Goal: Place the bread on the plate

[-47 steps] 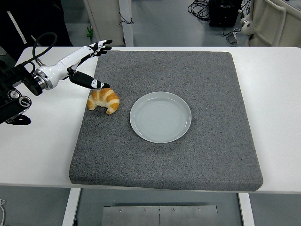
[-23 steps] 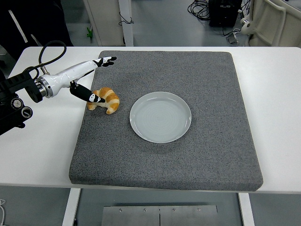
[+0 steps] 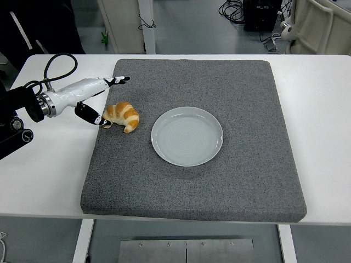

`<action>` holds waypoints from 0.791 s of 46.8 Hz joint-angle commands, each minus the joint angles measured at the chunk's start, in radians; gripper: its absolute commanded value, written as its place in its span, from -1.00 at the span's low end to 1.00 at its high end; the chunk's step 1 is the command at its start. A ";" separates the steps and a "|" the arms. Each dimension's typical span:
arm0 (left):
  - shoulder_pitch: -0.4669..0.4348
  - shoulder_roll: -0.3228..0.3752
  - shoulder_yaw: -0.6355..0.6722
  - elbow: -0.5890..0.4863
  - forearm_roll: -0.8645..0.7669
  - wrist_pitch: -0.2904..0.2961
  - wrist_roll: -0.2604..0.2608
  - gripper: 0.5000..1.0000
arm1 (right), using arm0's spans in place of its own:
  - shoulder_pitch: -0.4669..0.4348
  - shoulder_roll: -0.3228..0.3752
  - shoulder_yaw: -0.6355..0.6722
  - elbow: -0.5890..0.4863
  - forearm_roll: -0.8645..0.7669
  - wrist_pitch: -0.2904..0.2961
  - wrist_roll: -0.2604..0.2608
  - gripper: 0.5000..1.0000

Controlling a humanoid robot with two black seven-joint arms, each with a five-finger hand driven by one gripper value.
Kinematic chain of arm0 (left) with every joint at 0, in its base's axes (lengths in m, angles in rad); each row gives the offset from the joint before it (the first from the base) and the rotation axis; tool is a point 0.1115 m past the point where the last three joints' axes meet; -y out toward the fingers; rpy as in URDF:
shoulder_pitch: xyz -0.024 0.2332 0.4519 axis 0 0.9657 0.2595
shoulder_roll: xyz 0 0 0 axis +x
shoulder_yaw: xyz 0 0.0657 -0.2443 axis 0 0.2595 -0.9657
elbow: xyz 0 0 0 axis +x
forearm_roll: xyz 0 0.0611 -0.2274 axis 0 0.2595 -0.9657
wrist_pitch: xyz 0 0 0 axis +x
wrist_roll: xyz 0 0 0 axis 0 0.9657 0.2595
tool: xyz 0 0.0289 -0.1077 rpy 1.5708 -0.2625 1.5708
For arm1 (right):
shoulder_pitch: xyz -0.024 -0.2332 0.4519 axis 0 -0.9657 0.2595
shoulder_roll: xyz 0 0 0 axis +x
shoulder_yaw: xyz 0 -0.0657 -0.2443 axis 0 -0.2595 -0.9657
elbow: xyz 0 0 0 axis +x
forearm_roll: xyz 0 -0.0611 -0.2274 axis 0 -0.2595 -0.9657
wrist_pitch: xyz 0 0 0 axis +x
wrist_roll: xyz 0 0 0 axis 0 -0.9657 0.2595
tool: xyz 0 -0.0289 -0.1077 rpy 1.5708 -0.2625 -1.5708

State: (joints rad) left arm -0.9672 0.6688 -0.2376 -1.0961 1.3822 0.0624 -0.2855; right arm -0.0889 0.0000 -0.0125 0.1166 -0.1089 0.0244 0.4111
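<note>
A golden croissant [image 3: 122, 115] lies on the grey mat [image 3: 230, 82], left of the white plate [image 3: 187, 136]. The plate holds nothing. My left hand [image 3: 104, 98] reaches in from the left edge, its fingers spread. The thumb [image 3: 91, 116] rests right at the croissant's left end, touching or nearly so. The other fingers [image 3: 117, 80] point away over the mat's far left corner, above the croissant. Nothing is grasped. The right arm does not show.
The mat covers most of the white table [image 3: 323, 109]. A black cable loops [image 3: 55, 66] over the left forearm. Cabinets and cables stand on the floor beyond the table's far edge.
The left hand has drawn back to the left and lowered. Its thumb went from above the croissant's top to its left end. The croissant has stayed in place.
</note>
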 commanded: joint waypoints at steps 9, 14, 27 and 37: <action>-0.001 -0.044 0.000 0.058 0.011 0.016 0.000 0.87 | 0.000 0.000 0.000 0.000 0.000 0.000 0.000 1.00; -0.001 -0.072 0.001 0.090 0.023 0.028 0.000 0.87 | 0.000 0.000 0.000 0.000 0.000 0.000 0.000 1.00; 0.001 -0.109 0.010 0.104 0.026 0.033 0.000 0.87 | 0.000 0.000 0.000 0.000 0.000 0.000 0.000 1.00; -0.002 -0.110 0.050 0.111 0.028 0.066 0.000 0.87 | 0.000 0.000 0.000 0.000 0.000 0.000 0.000 1.00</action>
State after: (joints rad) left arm -0.9676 0.5585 -0.1942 -0.9906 1.4082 0.1191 -0.2852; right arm -0.0890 0.0000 -0.0124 0.1166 -0.1089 0.0247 0.4111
